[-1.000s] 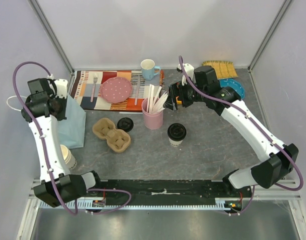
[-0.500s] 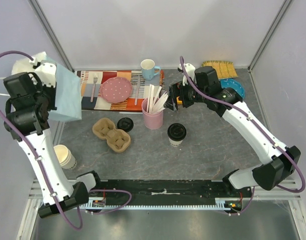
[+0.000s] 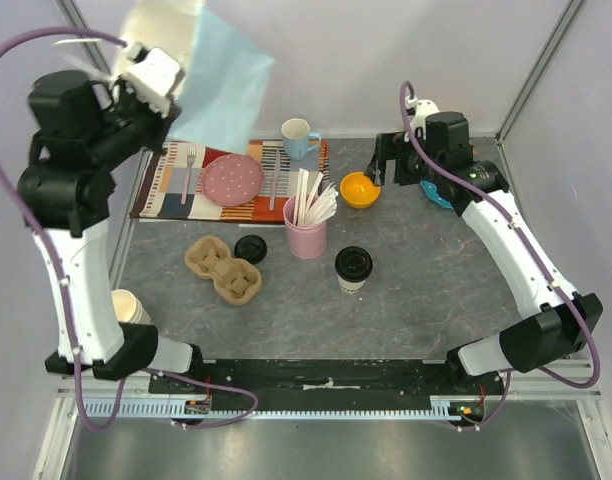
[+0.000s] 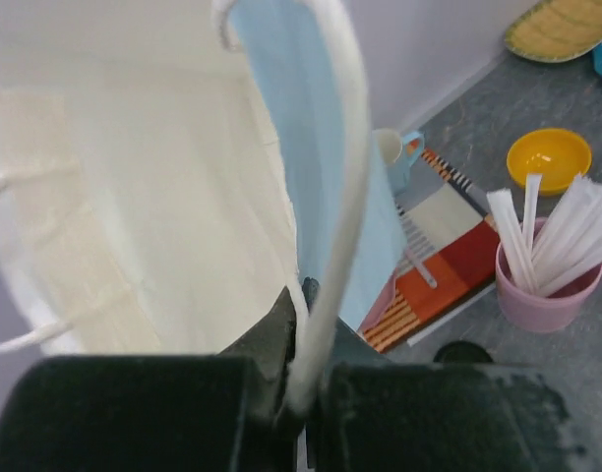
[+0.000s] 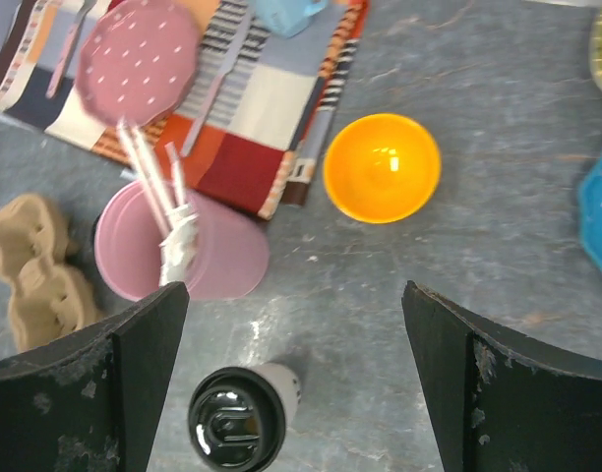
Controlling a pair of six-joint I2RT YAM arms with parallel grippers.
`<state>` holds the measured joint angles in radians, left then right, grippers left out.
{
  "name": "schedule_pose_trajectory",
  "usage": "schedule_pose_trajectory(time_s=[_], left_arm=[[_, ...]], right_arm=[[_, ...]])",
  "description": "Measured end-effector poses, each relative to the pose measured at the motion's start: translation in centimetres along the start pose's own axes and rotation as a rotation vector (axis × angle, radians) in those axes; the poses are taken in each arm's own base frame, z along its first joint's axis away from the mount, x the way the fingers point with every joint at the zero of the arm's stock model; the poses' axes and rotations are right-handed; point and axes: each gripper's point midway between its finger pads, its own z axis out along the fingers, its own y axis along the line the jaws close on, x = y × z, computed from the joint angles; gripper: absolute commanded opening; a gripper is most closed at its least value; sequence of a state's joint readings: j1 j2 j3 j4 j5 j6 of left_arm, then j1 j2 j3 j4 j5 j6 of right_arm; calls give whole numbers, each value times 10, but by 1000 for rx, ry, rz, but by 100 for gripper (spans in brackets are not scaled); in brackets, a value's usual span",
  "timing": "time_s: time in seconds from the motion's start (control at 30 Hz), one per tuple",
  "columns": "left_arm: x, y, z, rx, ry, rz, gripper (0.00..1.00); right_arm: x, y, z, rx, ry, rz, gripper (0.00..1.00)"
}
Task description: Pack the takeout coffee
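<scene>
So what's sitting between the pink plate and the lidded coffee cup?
The pink cup of sticks stands between the plate and the coffee cup. This shows in the top view and also in the right wrist view.

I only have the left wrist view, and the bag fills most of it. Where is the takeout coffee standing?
Observer: The takeout coffee stands upright on the table, on the near side of the pink cup of sticks and slightly to its right.
Operator: Is the right gripper on it?
Observer: No. The right gripper hangs open above the table. Its wrist view shows the coffee below it, untouched.
Operator: Where is the carrier?
Observer: The cardboard cup carrier lies on the table to the left of the coffee, apart from it.
</scene>
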<state>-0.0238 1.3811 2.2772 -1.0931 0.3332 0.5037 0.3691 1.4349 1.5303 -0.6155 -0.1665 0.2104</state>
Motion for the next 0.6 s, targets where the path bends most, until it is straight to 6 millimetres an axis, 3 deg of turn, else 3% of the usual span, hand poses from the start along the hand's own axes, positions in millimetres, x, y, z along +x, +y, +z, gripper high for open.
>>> schedule_pose_trajectory(time_s=[0.17, 0.3, 0.43, 0.6], left_arm=[[-41, -34, 61, 71, -69, 124, 2], [-74, -89, 102, 122, -133, 287, 2], [-113, -154, 124, 181, -244, 427, 2], [-148, -233, 118, 296, -385, 545, 2]], right_arm=[[-19, -48, -9, 125, -62, 47, 98], [-31, -86, -27, 232, -117, 99, 98], [-40, -135, -60, 379, -194, 189, 98], [-45, -197, -122, 657, -319, 287, 98]])
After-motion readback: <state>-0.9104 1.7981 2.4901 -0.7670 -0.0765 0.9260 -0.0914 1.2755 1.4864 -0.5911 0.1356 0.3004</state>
